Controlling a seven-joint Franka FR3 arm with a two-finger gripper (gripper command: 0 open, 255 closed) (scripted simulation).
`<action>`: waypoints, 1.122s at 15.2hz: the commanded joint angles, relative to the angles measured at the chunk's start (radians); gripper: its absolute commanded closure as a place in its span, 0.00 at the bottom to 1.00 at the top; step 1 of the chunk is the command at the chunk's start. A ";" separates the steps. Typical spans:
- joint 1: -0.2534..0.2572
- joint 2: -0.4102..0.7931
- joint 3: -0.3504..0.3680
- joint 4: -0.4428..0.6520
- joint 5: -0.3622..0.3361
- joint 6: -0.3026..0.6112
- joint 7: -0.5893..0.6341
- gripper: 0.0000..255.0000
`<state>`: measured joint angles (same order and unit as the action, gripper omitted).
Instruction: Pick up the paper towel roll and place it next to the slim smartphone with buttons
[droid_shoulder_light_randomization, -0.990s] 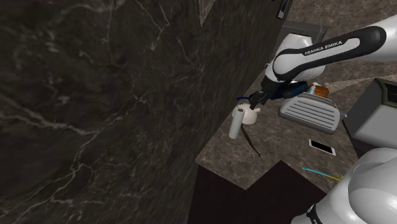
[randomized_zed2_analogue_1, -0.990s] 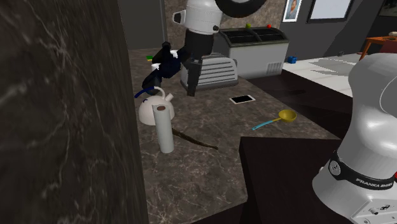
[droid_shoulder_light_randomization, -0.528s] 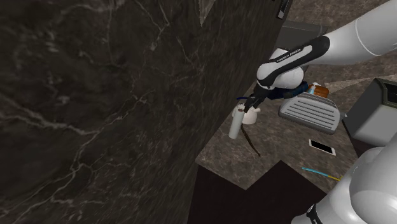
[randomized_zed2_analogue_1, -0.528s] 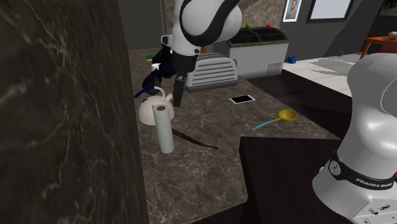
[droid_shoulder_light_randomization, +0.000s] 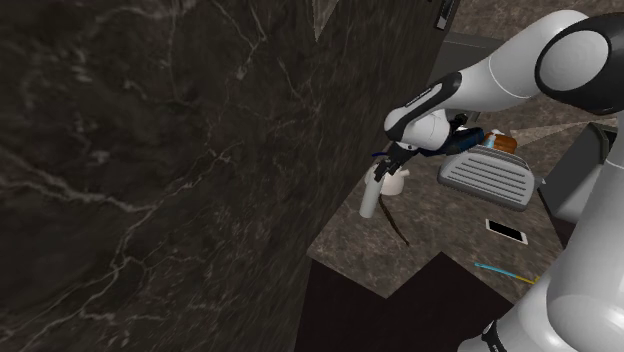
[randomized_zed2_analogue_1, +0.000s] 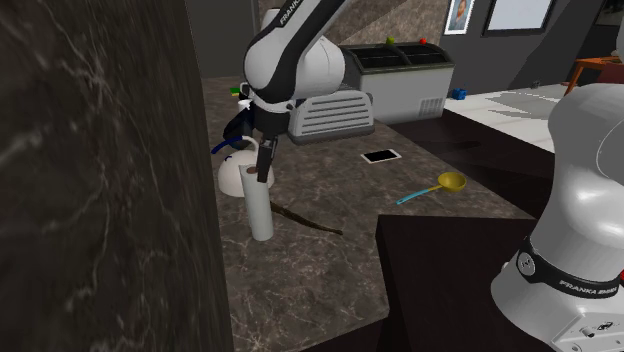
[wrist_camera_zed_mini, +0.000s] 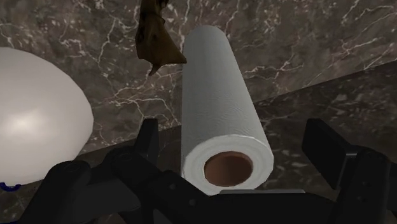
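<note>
The white paper towel roll (droid_shoulder_light_randomization: 369, 201) (randomized_zed2_analogue_1: 261, 208) (wrist_camera_zed_mini: 219, 95) stands upright on the dark marble counter (randomized_zed2_analogue_1: 330, 260), close to the tall marble wall. My black gripper (droid_shoulder_light_randomization: 383, 171) (randomized_zed2_analogue_1: 264, 163) (wrist_camera_zed_mini: 233, 137) hangs just over the roll's top, pointing down. It is open: in the wrist view the fingers (wrist_camera_zed_mini: 147, 137) stand wide on either side of the roll's upper end without touching it. The slim smartphone (droid_shoulder_light_randomization: 506, 231) (randomized_zed2_analogue_1: 380, 156) lies flat on the counter, well away from the roll, in front of a grey toaster.
A round white kettle (randomized_zed2_analogue_1: 234, 177) (wrist_camera_zed_mini: 32, 121) sits right behind the roll. A grey toaster (droid_shoulder_light_randomization: 489, 176) (randomized_zed2_analogue_1: 335, 113) stands beyond it. A brown scrap (randomized_zed2_analogue_1: 305, 220) (wrist_camera_zed_mini: 156, 41) lies at the roll's foot. A yellow spoon (randomized_zed2_analogue_1: 440, 185) lies near the counter's edge. A dark marble wall (droid_shoulder_light_randomization: 150, 150) bounds one side.
The arm has swung toward the wall and lowered; the gripper has turned downward and come over the roll's top. It has stayed open, and the roll has not moved.
</note>
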<state>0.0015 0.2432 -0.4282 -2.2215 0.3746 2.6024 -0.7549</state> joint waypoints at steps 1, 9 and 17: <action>-0.008 0.027 0.012 0.008 0.026 0.016 -0.018 0.00; -0.024 0.074 0.036 0.020 0.070 0.046 -0.049 0.00; -0.024 0.074 0.036 0.020 0.069 0.046 -0.049 1.00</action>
<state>-0.0222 0.3174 -0.3918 -2.2018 0.4441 2.6482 -0.8035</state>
